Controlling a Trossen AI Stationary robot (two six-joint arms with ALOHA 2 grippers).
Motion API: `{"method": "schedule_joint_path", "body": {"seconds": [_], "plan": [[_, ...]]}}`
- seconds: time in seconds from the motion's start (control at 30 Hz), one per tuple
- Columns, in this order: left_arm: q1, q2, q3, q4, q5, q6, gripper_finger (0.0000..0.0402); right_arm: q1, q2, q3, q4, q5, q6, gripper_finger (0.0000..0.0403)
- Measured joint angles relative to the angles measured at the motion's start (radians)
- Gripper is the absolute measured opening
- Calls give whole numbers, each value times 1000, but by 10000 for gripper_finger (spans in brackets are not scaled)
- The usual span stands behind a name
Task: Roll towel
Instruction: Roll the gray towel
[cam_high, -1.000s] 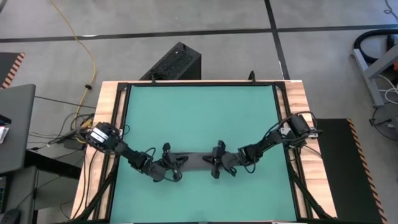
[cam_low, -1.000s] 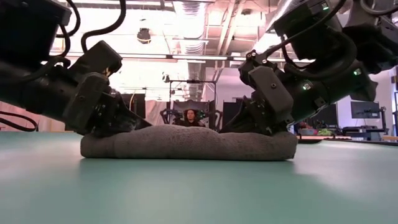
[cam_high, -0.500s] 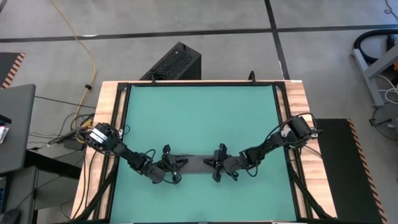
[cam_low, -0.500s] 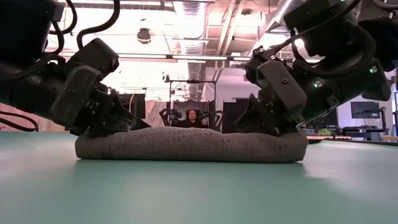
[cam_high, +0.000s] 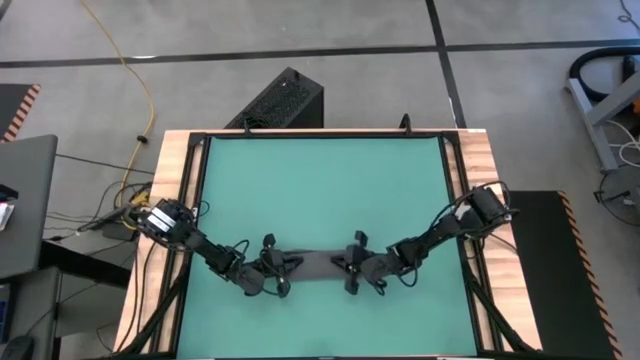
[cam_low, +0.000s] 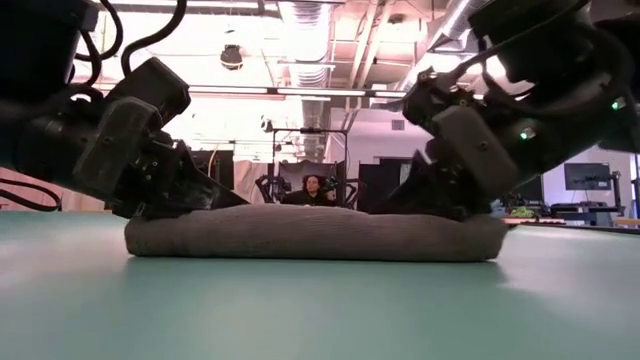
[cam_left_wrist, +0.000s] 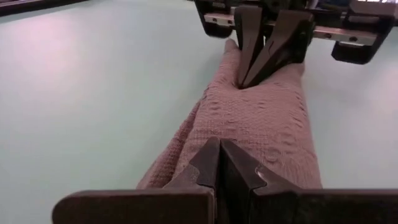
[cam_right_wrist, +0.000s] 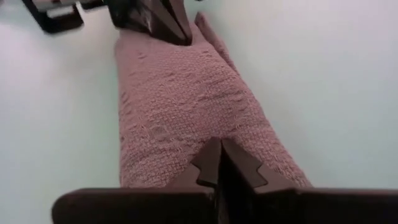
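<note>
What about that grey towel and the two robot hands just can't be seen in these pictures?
- The towel's white label: in no view.
- How many turns it is rolled: its ends face sideways in the low view.
- The towel's underside: against the green mat.
- The person behind: too small.
</note>
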Motion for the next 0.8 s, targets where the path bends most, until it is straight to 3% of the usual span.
{"method": "schedule_joint_path", "body": {"seconds": [0.4, 0.8], "plan": [[-2, -122, -3, -41, -64, 102, 0, -1, -240, -10, -291, 49, -63, 46], [-2, -159, 0, -20, -78, 158, 0, -1, -375, -7, -323, 63, -131, 46]]}}
